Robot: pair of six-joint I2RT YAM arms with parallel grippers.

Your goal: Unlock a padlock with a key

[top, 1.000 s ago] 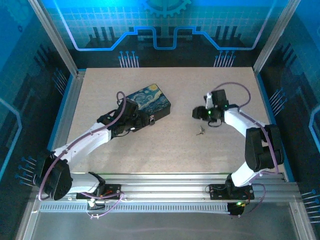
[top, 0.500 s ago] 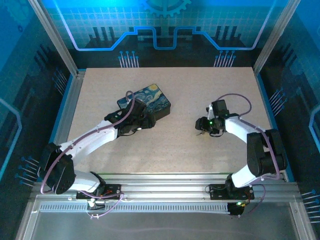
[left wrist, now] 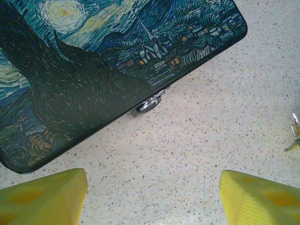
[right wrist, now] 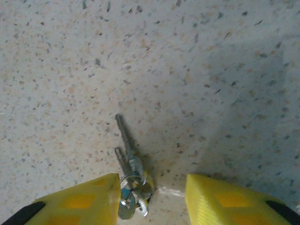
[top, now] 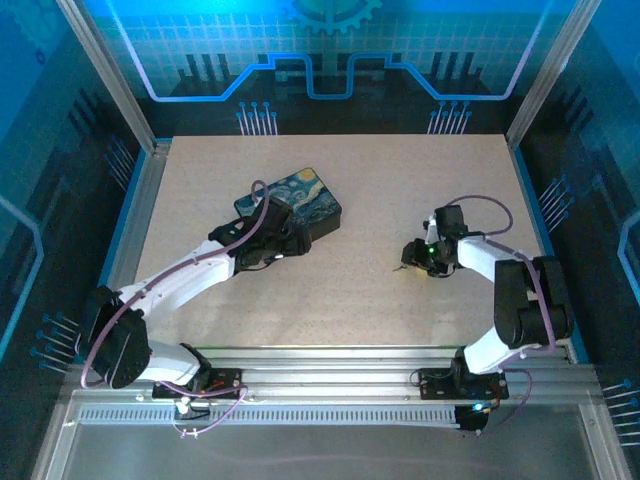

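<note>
The small silvery padlock (left wrist: 150, 102) hangs at the front edge of the dark-blue swirl-painted tin (left wrist: 93, 61), just ahead of my left gripper (left wrist: 152, 201). That gripper is open, its yellow fingers (left wrist: 42, 197) wide apart over bare table. From above, the left gripper (top: 288, 240) sits against the tin (top: 305, 198). The thin silvery key (right wrist: 125, 138) lies flat with a second key on a ring (right wrist: 133, 192). My right gripper (right wrist: 152, 199) is open, low over the table. The ring lies between its fingers, close to the left one. From above, the right gripper (top: 412, 260) is at centre right.
The speckled beige table (top: 350, 300) is bounded by aluminium rails at the sides and near edge. The keys (left wrist: 295, 133) also lie at the right edge of the left wrist view, well apart from the tin.
My right gripper has dropped and shifted toward the near right, ending over the keys. My left gripper advanced to the tin's front edge, then held still.
</note>
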